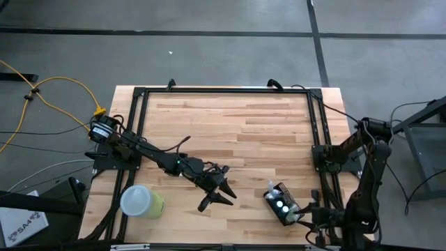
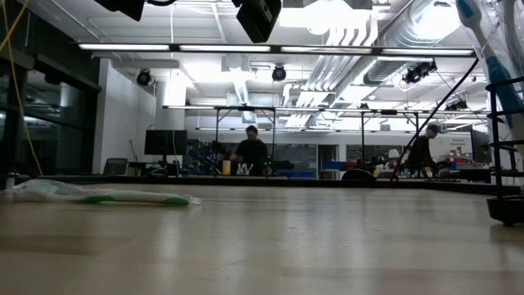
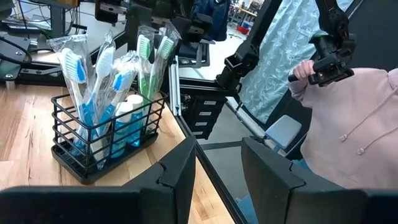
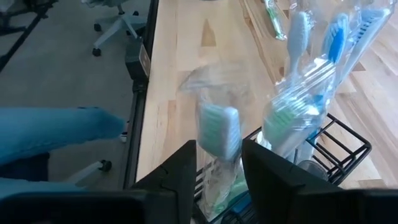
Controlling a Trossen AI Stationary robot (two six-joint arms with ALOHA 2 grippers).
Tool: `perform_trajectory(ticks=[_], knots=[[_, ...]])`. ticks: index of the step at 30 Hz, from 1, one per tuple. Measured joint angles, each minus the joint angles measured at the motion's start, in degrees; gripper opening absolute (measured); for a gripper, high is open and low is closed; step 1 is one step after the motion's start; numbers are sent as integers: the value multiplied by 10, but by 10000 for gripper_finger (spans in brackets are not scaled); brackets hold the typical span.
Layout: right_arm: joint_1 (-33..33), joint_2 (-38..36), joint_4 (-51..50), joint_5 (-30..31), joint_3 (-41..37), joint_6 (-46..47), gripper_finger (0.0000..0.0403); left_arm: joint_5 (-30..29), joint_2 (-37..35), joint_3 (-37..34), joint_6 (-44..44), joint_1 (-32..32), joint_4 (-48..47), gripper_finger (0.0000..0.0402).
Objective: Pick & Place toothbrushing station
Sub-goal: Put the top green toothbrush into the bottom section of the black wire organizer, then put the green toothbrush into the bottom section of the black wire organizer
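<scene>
Standing near the table's front right corner, the station is a black wire box packed with wrapped toothbrushes and small bottles with white caps. The left wrist view shows it upright on the wood, brushes fanning out above its rim.

The left gripper reaches out over the middle of the table, well apart from the station, its fingers partly open with nothing between them. A lime-green cup stands upright near the front left corner, just beside that arm.

The right gripper sits right at the station, at the table's front right edge. Its fingers stand apart, and a wrapped green-headed brush rises in the gap between them; whether they press on it cannot be told.

A person in a pink hoodie stands beyond the table edge. In the low view a wrapped green brush lies flat on the table, and people work at benches far behind.
</scene>
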Motion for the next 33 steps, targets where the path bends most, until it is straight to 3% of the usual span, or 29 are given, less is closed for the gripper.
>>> perform_trajectory(ticks=[29,33], knots=[[0,-125,-4,-85,0,-91,111,0,0,0,-2,0,0,126],[0,-156,-3,-98,0,-93,111,0,0,0,-42,0,-6,126]])
